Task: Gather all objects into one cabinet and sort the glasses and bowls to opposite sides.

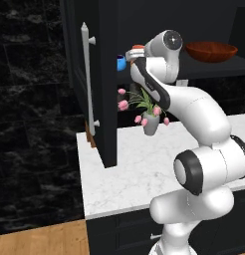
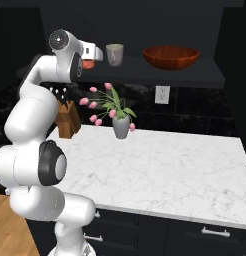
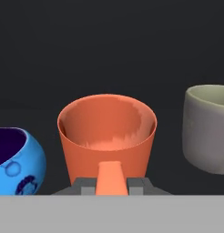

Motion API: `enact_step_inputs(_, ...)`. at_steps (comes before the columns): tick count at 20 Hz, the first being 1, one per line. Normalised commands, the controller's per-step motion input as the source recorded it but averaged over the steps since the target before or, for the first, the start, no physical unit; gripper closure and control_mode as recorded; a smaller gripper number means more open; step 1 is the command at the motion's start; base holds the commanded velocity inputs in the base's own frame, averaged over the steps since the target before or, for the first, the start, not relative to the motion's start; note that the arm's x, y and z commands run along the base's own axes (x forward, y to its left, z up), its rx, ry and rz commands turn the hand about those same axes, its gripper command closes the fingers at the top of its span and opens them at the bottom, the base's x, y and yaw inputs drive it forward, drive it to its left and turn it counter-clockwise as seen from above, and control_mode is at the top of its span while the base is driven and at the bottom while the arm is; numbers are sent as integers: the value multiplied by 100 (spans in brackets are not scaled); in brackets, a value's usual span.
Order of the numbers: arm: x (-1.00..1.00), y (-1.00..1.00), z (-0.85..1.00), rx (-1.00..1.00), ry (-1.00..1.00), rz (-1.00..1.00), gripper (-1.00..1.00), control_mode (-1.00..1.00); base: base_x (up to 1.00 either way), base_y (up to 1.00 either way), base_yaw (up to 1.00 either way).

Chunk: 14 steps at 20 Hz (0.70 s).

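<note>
Two fingers (image 3: 111, 179) clamp our small bright orange cylindrical cup (image 3: 107, 136) between blue bowl (image 3: 16, 159) and grey-beige mug (image 3: 208, 127).

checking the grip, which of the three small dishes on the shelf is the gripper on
The orange cup, the middle one: the gripper is shut on its handle. The blue bowl and mug stand apart.
</note>
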Motion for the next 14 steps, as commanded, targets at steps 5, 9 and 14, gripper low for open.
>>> enact_step_inputs(5,0,0,-3,0,0,0,-100,-100,0,0,0)
enact_step_inputs(9,0,0,0,0,0,0,-100,-100,0,0,0)
enact_step_inputs(14,0,0,0,0,0,0,-100,-100,0,0,0)
